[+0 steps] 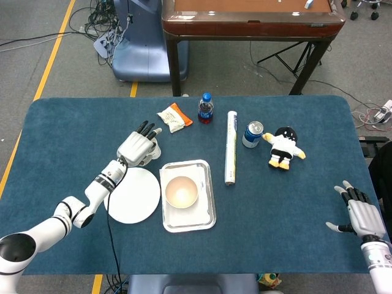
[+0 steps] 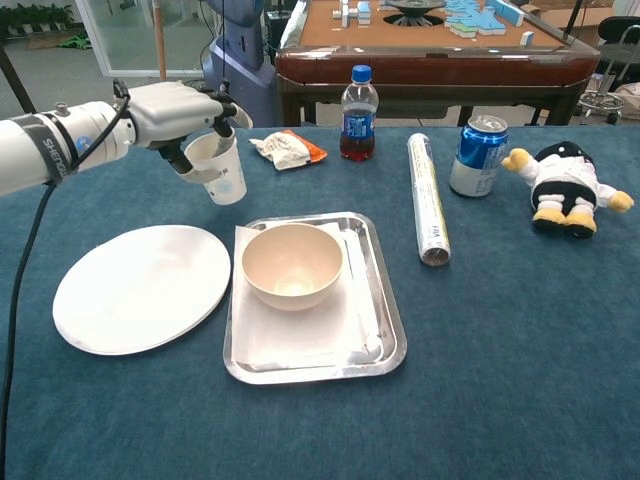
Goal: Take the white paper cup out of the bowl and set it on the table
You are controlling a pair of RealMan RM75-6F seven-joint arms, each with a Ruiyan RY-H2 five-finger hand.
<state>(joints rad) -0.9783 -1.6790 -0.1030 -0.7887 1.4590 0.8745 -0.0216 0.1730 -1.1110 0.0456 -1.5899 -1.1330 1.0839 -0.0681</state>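
My left hand (image 2: 180, 112) (image 1: 136, 147) grips the white paper cup (image 2: 220, 170) around its rim, holding it tilted a little above the blue table, behind the white plate (image 2: 140, 288). In the head view the cup (image 1: 151, 158) peeks out under the hand. The beige bowl (image 2: 293, 265) (image 1: 181, 192) stands empty on the metal tray (image 2: 385, 330) to the right of the cup. My right hand (image 1: 365, 215) hovers open near the table's front right corner, holding nothing.
Behind the tray lie a snack packet (image 2: 286, 148), a cola bottle (image 2: 358, 114), a foil roll (image 2: 426, 197), a blue can (image 2: 476, 155) and a penguin plush toy (image 2: 566, 187). A wooden table (image 2: 430, 45) stands beyond the far edge.
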